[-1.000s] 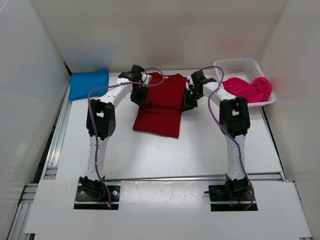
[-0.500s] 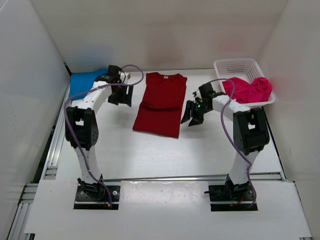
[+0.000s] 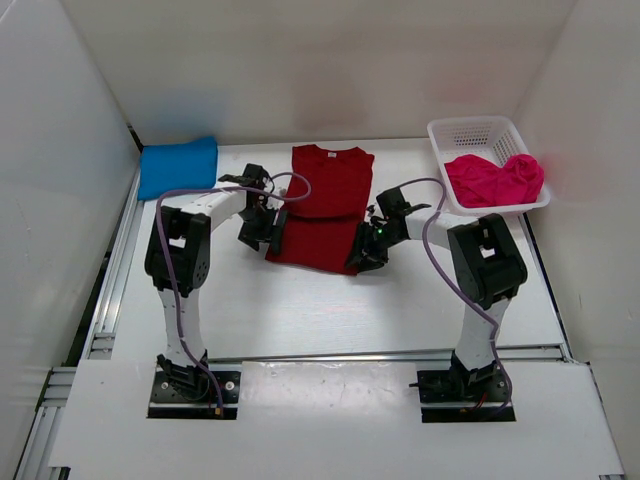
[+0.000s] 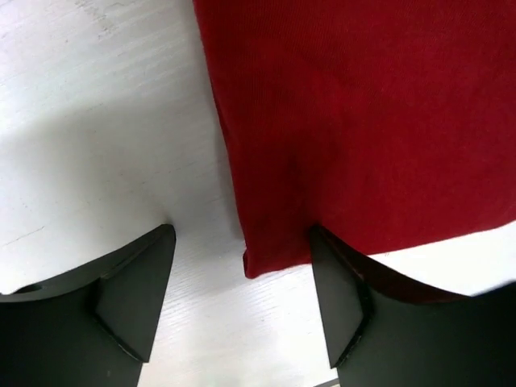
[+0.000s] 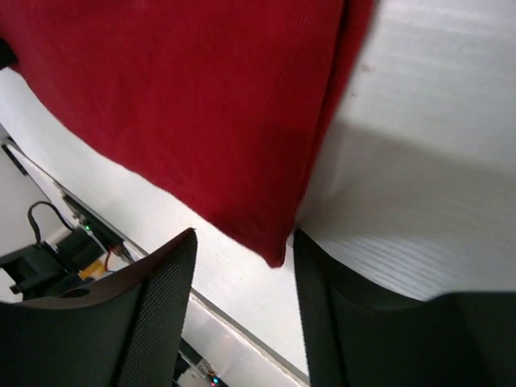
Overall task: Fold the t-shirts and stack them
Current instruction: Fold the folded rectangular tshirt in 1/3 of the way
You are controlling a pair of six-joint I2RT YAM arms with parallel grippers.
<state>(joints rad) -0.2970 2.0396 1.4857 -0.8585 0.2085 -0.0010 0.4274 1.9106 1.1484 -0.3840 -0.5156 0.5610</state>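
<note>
Top external view: the dark red t-shirt (image 3: 322,205) lies flat on the bench (image 3: 330,300) at centre frame, the blue t-shirt (image 3: 178,166) sits folded at upper left, and the pink t-shirt (image 3: 495,178) is crumpled in the white basket (image 3: 470,130) at upper right. The left end effector (image 3: 262,228) and right end effector (image 3: 362,250) sit low at the red shirt's lower corners. Both are spread, with a hem corner between the fingers, unpinched.

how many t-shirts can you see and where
3: blue t-shirt folded at far left, dark red t-shirt laid out in the middle, pink t-shirt bunched in the white basket, which might hide more.
</note>
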